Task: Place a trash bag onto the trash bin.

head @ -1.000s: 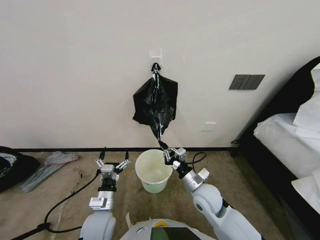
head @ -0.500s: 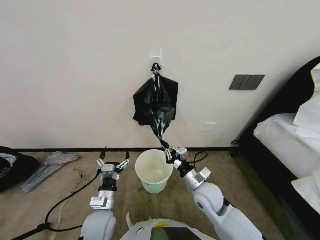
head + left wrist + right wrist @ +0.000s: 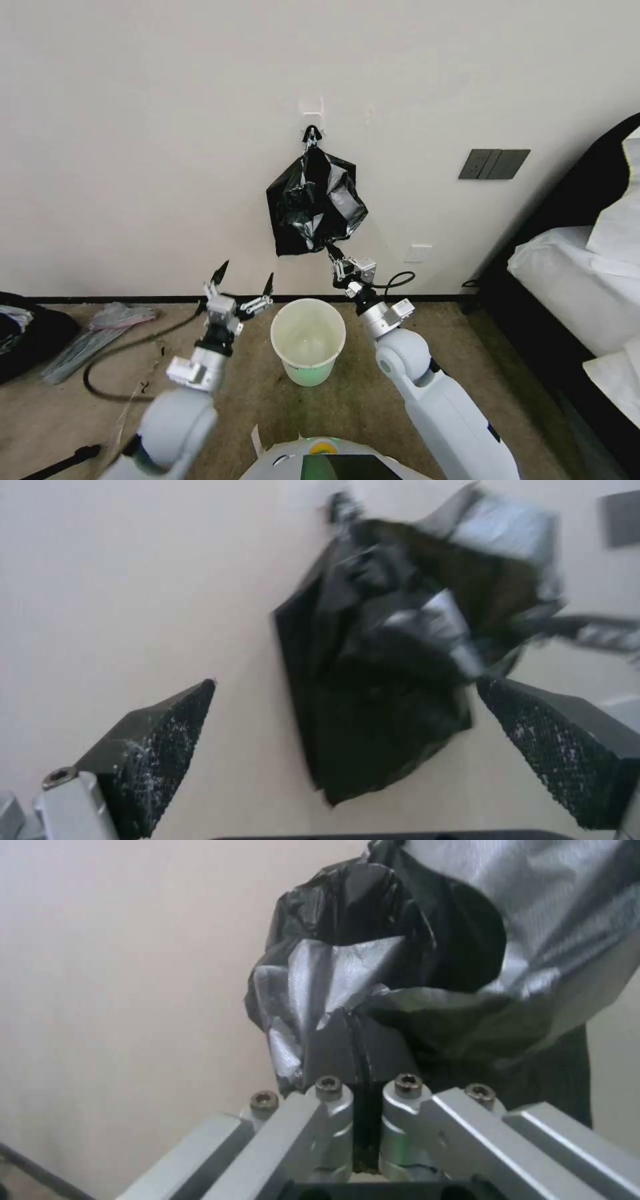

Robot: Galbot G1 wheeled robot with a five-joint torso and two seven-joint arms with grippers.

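Landmark: the trash bin (image 3: 308, 339), a cream-white round tub standing open on the carpet at the foot of the wall, nothing in it or over its rim.
Trash bag: the trash bag (image 3: 319, 205) hangs on the wall straight above the bin, its top caught at a clip (image 3: 311, 134) on a wall hook; the lower part is bunched up and crinkled.
Right gripper: the right gripper (image 3: 331, 251) is above the bin and a little to its right, fingers pressed together on a fold at the bag's bottom edge; in the right wrist view the plastic (image 3: 373, 1005) is pinched tight between the closed tips.
Left gripper: the left gripper (image 3: 244, 280) is raised above the bin's left side, fingers spread wide and holding nothing, pointed at the bag (image 3: 393, 655) but apart from it.
Step in hand: freeing one bag from the hook, as I judge it.
Doing it well: keep the pinch firm and pull evenly away from the clip, since thin film can tear or slip; the free gripper should take a second edge so the mouth can be spread.
Risk: dragging along the square bundle behind instead of one sheet.
Left to do: opening the bag and fitting it over the bin's rim.
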